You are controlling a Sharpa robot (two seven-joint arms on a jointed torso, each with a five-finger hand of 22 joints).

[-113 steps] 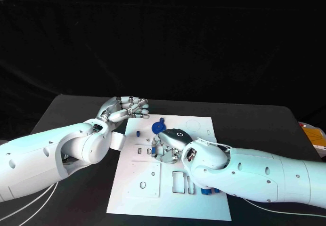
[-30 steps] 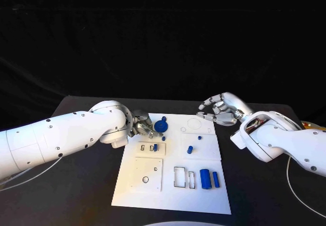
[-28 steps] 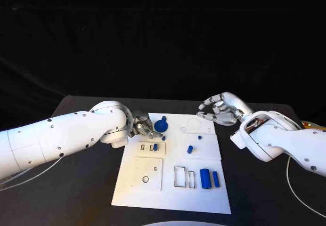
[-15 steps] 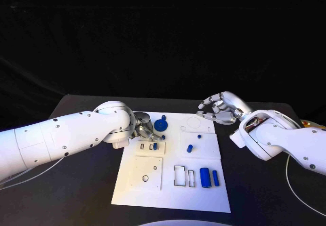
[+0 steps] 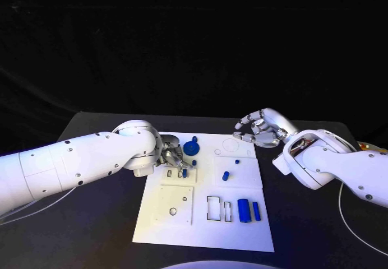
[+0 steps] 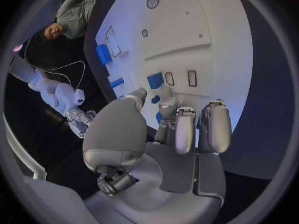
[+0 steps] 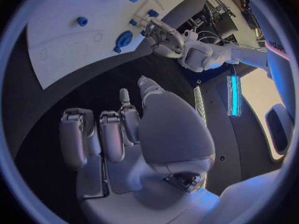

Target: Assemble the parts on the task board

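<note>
The white task board point(image 5: 166, 224) lies mid-table. On it are a round blue part point(image 5: 192, 148), a small blue peg point(image 5: 194, 163), a blue piece standing beside a slot point(image 5: 184, 173), two small blue pieces point(image 5: 225, 176) and two blue blocks point(image 5: 243, 211). My left hand point(image 5: 171, 154) hangs low over the board's far left part, fingers pointing down, fingertips point(image 6: 167, 104) just beside the small peg point(image 6: 154, 99), nothing held. The standing piece point(image 6: 155, 79) lies just nearer than them. My right hand point(image 5: 259, 130) hovers off the board's far right corner, fingers point(image 7: 112, 134) curled in on nothing.
Empty rectangular slots point(image 5: 212, 209) sit beside the blue blocks, and an oval hole point(image 5: 173, 212) is in the near left panel. Black table point(image 5: 89, 224) surrounds the board on both sides. The right wrist view shows the board point(image 7: 62, 30) and my left hand point(image 7: 163, 37) far off.
My left hand has slid slightly nearer along the board and lowered toward the small peg. The right hand has risen and moved from over the board's middle to off its far right corner. The parts on the board lie as before.
</note>
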